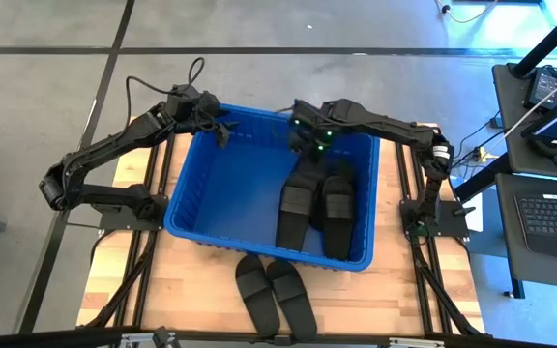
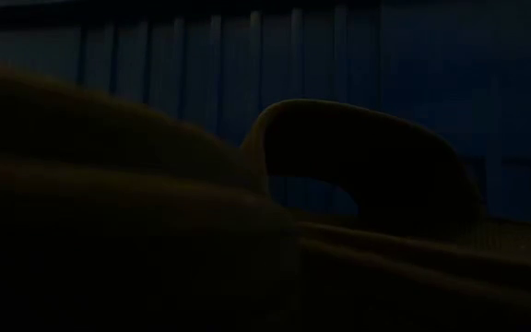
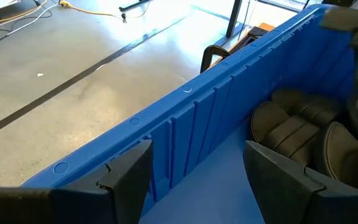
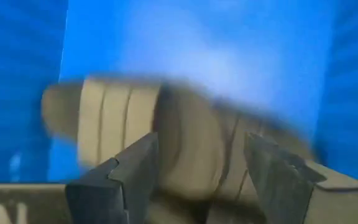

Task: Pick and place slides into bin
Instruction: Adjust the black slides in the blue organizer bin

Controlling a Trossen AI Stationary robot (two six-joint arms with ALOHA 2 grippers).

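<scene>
The blue bin [image 1: 216, 184] stands mid-table. Several black slides [image 1: 337, 208] lie in its right half; they also show in the left wrist view [image 3: 297, 121]. Two more slides [image 1: 277, 293] lie side by side on the wooden table in front of the bin's near wall. One of them fills the dark low view [image 2: 367, 157]. My right gripper [image 1: 307, 143] hangs open over the bin's far middle. A blurred slide [image 4: 185, 143] shows just below and between its fingers. My left gripper [image 3: 197, 180] is open and empty inside the bin's far left corner [image 1: 222, 130].
The bin's left half [image 1: 230, 193] has a bare floor. Desks with a keyboard [image 1: 554, 215] and cables stand beyond the table's right side. Dark frame rails [image 1: 148, 251] run along both sides of the wooden top.
</scene>
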